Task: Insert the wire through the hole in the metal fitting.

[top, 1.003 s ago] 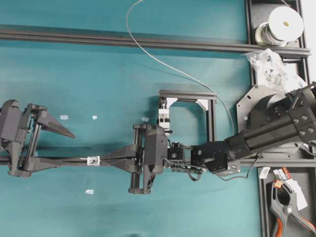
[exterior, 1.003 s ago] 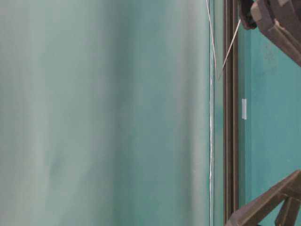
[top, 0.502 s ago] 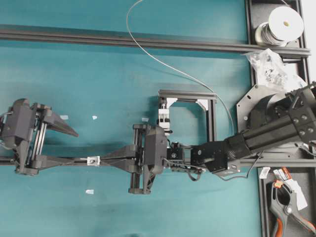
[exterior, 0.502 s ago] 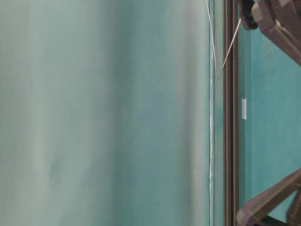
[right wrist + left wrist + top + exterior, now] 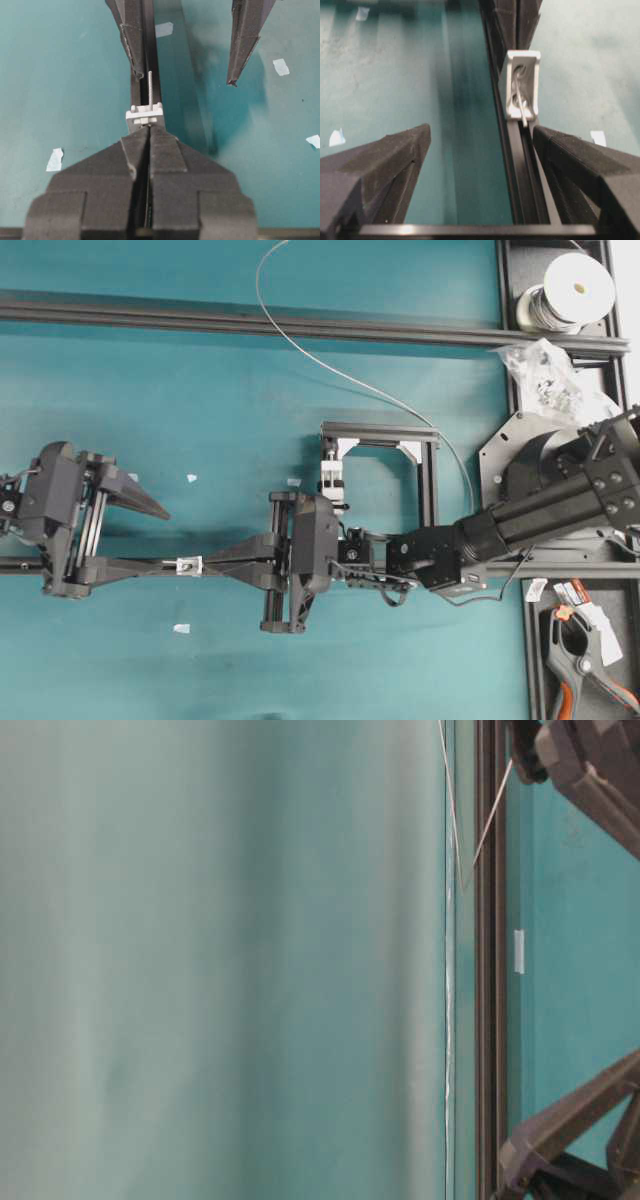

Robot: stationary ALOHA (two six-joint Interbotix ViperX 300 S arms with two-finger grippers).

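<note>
Two grippers face each other along the dark rail [image 5: 420, 568] that crosses your teal table [image 5: 200, 400]. Your left gripper [image 5: 150, 535] stands wide open, one finger over the rail and the other out over bare table, and it holds nothing. Your right gripper [image 5: 215, 558] is closed, its two fingers pressed flat together with their tips just behind the metal fitting [image 5: 186, 565].

You find the fitting sitting on the rail between the two grippers, closer to the right one's tips. From the right wrist camera, a short straight end of the wire [image 5: 150, 92] sticks out past the fitting [image 5: 145, 116], pointing toward the left gripper's fingers [image 5: 134, 42]. From the left wrist camera, you see the fitting [image 5: 522, 85] as a pale squarish piece with a dark hole, and a thin silver strand hangs down its face.

You can trace the rest of the wire [image 5: 330, 365] in the overhead view: it loops over the far rail and curves down toward the right arm. The spool [image 5: 570, 292] sits at the far right corner, beside a small plastic bag [image 5: 545, 370] of parts. Scraps of white tape [image 5: 180, 628] lie scattered on the table.
</note>
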